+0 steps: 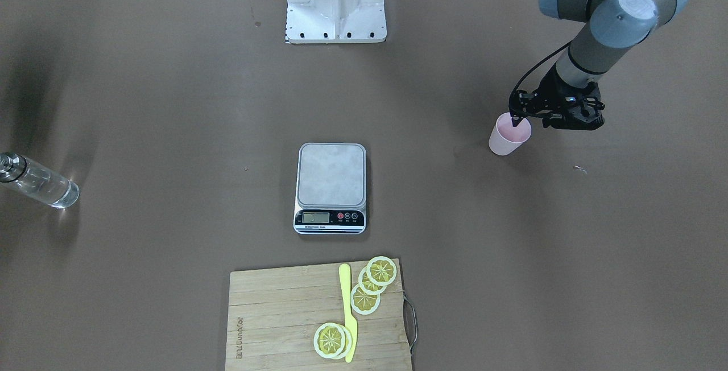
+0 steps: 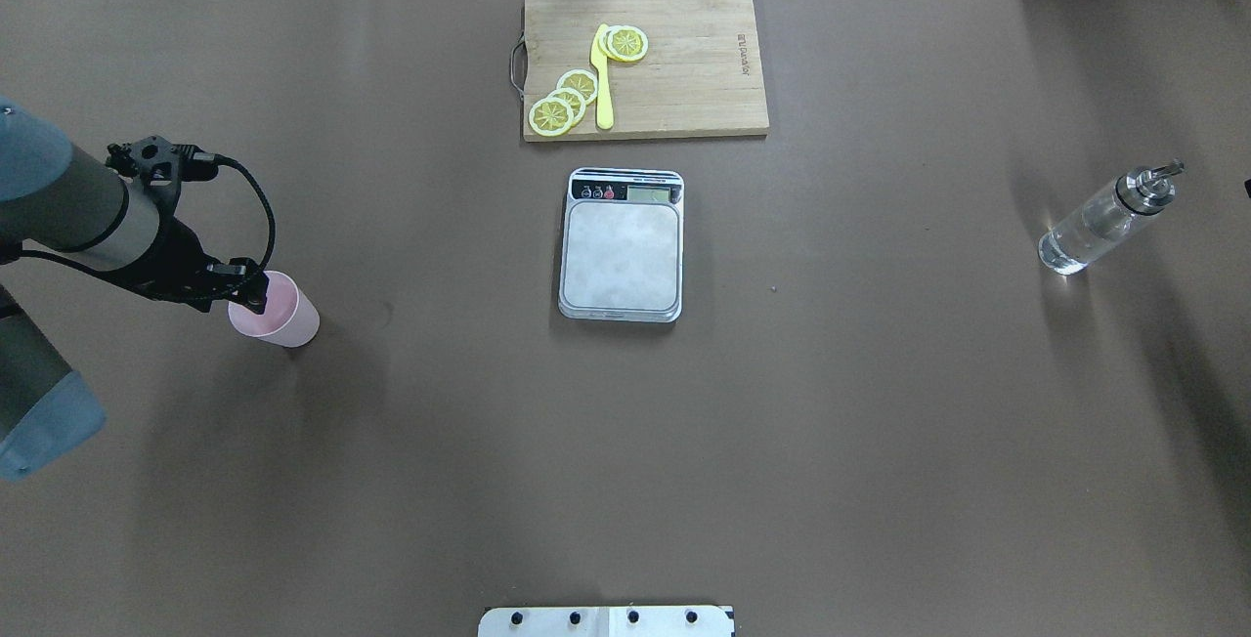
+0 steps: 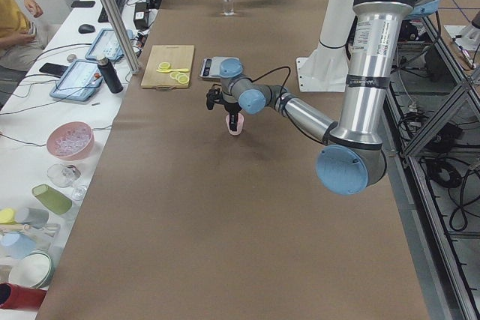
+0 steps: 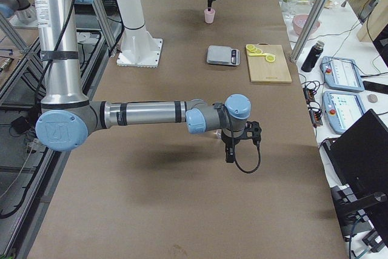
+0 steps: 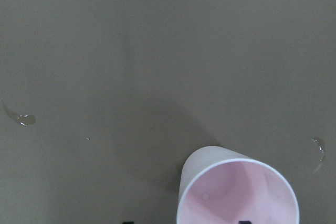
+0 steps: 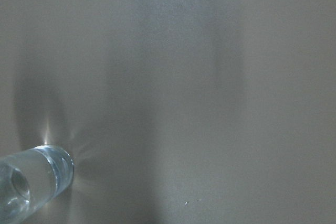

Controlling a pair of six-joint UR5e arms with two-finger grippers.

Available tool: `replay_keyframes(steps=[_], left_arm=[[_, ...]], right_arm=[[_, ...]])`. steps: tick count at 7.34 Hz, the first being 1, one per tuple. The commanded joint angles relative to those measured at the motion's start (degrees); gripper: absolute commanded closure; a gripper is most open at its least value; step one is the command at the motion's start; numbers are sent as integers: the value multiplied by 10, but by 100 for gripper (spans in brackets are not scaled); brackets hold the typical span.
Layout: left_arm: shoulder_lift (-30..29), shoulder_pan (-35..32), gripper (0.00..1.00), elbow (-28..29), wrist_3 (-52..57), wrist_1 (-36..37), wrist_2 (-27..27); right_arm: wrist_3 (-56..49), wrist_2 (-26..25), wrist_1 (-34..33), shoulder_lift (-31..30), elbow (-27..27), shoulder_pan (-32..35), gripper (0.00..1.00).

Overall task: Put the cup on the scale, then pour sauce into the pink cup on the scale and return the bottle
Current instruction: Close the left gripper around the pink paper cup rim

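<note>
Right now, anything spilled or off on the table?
Yes: small wet-looking smears on the table on either side of the pink cup, in the left wrist view. They may be spilled liquid. The scale, bottle and cutting board look normal.

You're working in a robotics lab.
Two industrial arms (image 3: 367, 58) stand at a paper-covered table (image 2: 625, 442) with a bolted white pedestal (image 1: 335, 4). Well apart from the fingers of the left gripper (image 1: 518, 116), beyond the table's edge, a side bench (image 3: 26, 121) holds teach pendants (image 3: 79, 80) and cables (image 3: 52, 54). Aluminium posts (image 3: 112, 16) frame the cell, and your colleague (image 3: 15, 13) in yellow sits there.
</note>
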Motion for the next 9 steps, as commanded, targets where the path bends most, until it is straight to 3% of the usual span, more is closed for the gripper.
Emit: replay_keyframes(steps=[1, 2, 3, 5, 7, 9], left_arm=[[-12, 1, 35, 13, 0, 0, 0], [-12, 1, 39, 15, 4, 0, 0], [-12, 1, 50, 16, 7, -1, -1], [-11, 3, 81, 15, 8, -2, -1], [-12, 3, 100, 15, 8, -2, -1], [-33, 2, 100, 12, -1, 1, -5]], right_arm=[[0, 0, 0, 1, 0, 0, 1], [0, -1, 0, 1, 0, 0, 1], [0, 0, 0, 1, 0, 0, 1], [0, -1, 0, 1, 0, 0, 1], [-1, -1, 0, 1, 0, -1, 1], [-1, -1, 0, 0, 0, -1, 1]])
